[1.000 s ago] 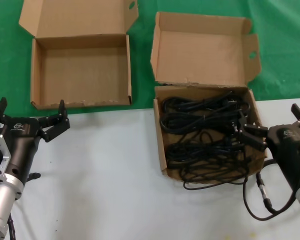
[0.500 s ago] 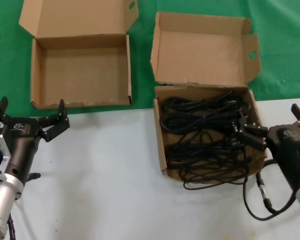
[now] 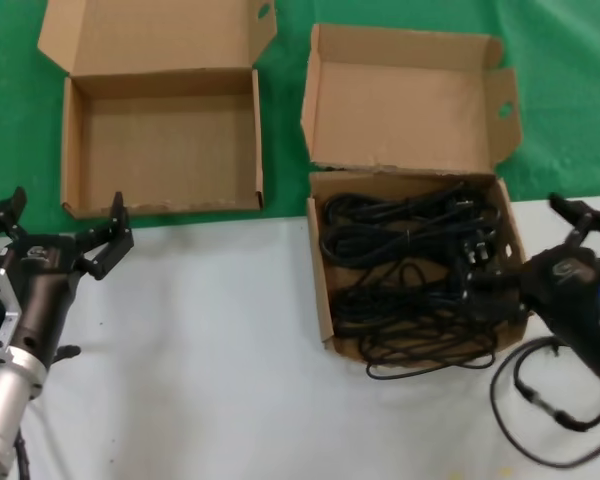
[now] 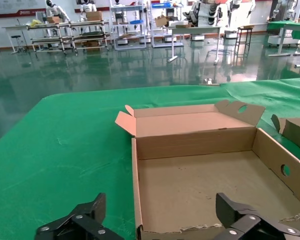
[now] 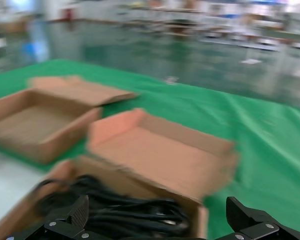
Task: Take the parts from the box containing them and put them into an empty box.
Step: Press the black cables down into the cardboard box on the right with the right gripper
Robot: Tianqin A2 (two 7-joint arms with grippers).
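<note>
My right claw point(image 3: 533, 248) is spread wide and holds nothing; it hangs at the right edge of the squarish brown cardboard box point(image 3: 321, 290), one finger reaching over the tangled black power cords point(image 3: 410, 275) lying inside it. That box sits on the white worktop point(image 3: 210, 350), its lid lying folded back open behind. My left claw point(image 3: 64, 225) is also wide open and empty, just in front of the wider empty brown cardboard box point(image 3: 68, 160), which rests on the green cloth point(image 3: 10, 110).

Black tools point(image 3: 58, 232), silver L forearm point(image 3: 2, 405), black cable w/ metal connector point(image 3: 536, 400).
</note>
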